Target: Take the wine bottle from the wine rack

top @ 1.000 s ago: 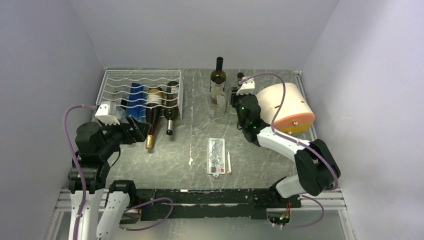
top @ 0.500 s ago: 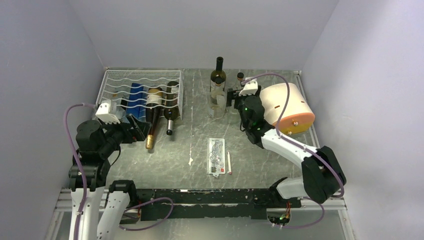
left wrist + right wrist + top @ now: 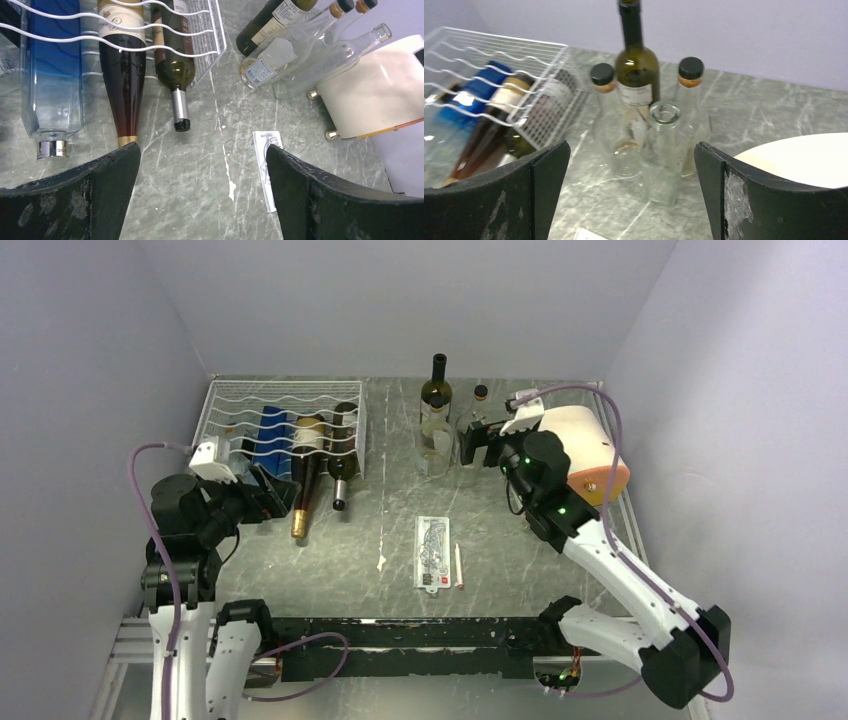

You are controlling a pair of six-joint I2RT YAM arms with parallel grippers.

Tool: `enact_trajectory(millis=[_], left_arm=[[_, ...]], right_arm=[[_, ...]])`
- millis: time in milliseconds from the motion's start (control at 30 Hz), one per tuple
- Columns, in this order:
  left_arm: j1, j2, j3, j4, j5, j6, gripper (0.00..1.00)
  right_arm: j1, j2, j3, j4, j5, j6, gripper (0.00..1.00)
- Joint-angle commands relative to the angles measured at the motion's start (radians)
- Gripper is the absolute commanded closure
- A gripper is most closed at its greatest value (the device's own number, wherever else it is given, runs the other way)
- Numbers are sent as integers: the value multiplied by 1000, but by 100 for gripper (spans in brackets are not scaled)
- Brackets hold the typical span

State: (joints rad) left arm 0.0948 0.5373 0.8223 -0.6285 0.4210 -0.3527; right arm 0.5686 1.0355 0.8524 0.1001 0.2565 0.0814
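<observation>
At the left of the overhead view, the left hand (image 3: 272, 492) hangs released, its fingers spread with nothing between them, just below the wine rack (image 3: 285, 400) in the upper left. A blue bottle (image 3: 269, 435), a brown wine bottle (image 3: 303, 480) and a dark green wine bottle (image 3: 343, 450) lie in the rack, their necks poking out over the desk (image 3: 390, 500). At centre top stands a cluster of upright bottles (image 3: 435, 415). The right hand (image 3: 478, 445), also released and holding nothing, is just right of them.
</observation>
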Motion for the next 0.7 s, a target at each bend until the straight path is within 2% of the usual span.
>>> enact_trajectory(millis=[0, 167, 400, 500, 667], left_arm=[[66, 10, -8, 54, 88, 27, 1], [123, 41, -14, 59, 125, 34, 1], [116, 169, -25, 79, 182, 47, 1], [66, 243, -23, 91, 160, 37, 1], [-131, 403, 9, 58, -16, 19, 1]], right_arm=[[3, -65, 2, -125, -165, 44, 0], [79, -70, -83, -56, -188, 55, 0], [271, 46, -45, -10, -97, 2, 0], [313, 107, -2, -39, -89, -16, 0], [356, 127, 6, -40, -108, -41, 0]])
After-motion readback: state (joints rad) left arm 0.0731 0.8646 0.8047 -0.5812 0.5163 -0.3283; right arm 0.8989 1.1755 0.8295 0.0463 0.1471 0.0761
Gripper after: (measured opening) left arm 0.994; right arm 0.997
